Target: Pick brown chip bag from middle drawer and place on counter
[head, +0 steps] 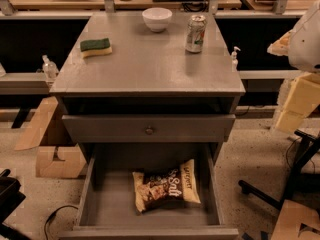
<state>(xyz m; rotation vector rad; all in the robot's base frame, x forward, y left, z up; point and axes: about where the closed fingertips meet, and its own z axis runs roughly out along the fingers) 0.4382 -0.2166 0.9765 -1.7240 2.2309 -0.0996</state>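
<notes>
room: speckled floor (250, 159) around a gray cabinet, workbenches behind.

1. middle drawer (110, 204): pulled fully out, nearest to me. low side walls left and right, open from above. the left half of its floor is bare.
2. brown chip bag (166, 185): lying flat on the drawer floor, right of centre, tilted, "salt" lettering facing up. its right end is near the right wall and its lower corner near the front wall, apart from both.
3. upper drawer front (100, 128): shut, with a small round knob (149, 130). it overhangs the back of the open drawer.
4. floor clutter: cardboard (57, 161) and a dark cable (55, 219) on the left, a black chair base (270, 196) on the right, all outside the drawer walls.
5. counter (150, 69): front and middle bare right up to the front edge.
6. green-and-yellow sponge (96, 47): on the counter, close to the left edge.
7. can (195, 33): upright, right rear.
8. white bowl (157, 19): near the back edge, centre.
9. white arm shell (307, 39): at the right border, well apart from the cabinet.
10. gripper: in view at the right border, open.
</notes>
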